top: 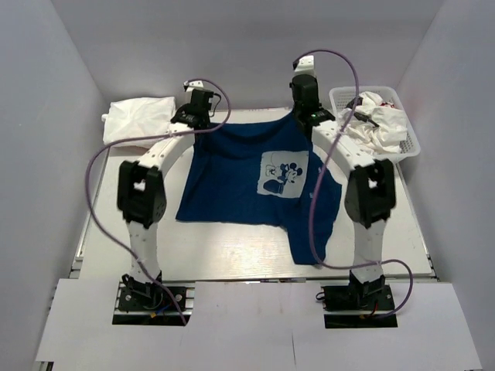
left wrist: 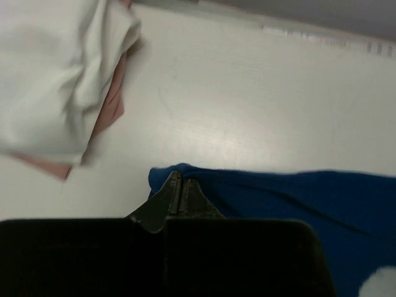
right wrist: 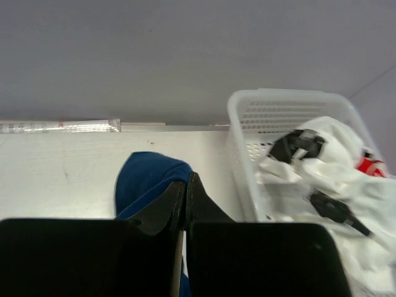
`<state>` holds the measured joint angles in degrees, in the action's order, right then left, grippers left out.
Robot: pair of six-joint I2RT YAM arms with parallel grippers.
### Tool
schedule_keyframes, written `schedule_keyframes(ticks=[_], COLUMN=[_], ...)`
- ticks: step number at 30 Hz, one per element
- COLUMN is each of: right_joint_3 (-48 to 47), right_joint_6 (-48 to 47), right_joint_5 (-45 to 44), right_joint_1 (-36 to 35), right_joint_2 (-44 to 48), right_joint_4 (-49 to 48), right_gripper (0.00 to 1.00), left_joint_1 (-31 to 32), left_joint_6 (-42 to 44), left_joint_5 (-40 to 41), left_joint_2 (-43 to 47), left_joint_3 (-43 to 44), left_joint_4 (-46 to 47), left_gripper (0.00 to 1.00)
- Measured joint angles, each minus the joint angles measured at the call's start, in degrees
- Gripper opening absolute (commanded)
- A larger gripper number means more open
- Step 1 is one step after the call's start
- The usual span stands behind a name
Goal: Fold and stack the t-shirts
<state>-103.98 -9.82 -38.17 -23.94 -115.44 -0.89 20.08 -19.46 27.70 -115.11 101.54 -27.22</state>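
We have the navy blue cloth t-shirt with its pale square print point(top: 247, 182) spread on the white counter point(top: 232, 251), left claw point(left wrist: 180, 185) and right claw point(right wrist: 186, 185) each clamped on a far corner. Next, we reckon: let go of it with both claws.

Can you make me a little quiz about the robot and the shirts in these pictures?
1. True or false: the left gripper and the right gripper are both shut on the navy t-shirt.
2. Where do the crumpled white t-shirts lie? A) in the white mesh basket; B) on top of the navy one; C) under the left arm's base.
3. Fill in: the lone white t-shirt lies at the far ____ corner of the table.
Key: 1 true; 2 A; 3 left.
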Motion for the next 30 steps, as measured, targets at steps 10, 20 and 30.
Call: schedule_keyframes(ticks=[10,20,30], right_joint_3=[-21.62,-9.46,23.54], right_joint_6=[-3.93,4.52,22.97], right_joint_5=[8.63,21.4,29.83], right_joint_1=[4.98,4.44,4.0], right_joint_2=[-32.28,-14.62,26.05], right_joint_4=[-23.45,-6.19,7.06], right_gripper=[0.9,0.9,0.9], left_joint_1=[-7.41,-9.64,-5.49], left_joint_6=[-0.55,-0.85,-2.29], left_joint_5=[-9.55,-23.56,-36.26], left_joint_2=[-35.28,-19.85,9.01], left_joint_3=[35.3,20.06,-10.21], left_joint_4=[13.35,15.65,16.28], left_gripper=[1.0,1.0,1.0])
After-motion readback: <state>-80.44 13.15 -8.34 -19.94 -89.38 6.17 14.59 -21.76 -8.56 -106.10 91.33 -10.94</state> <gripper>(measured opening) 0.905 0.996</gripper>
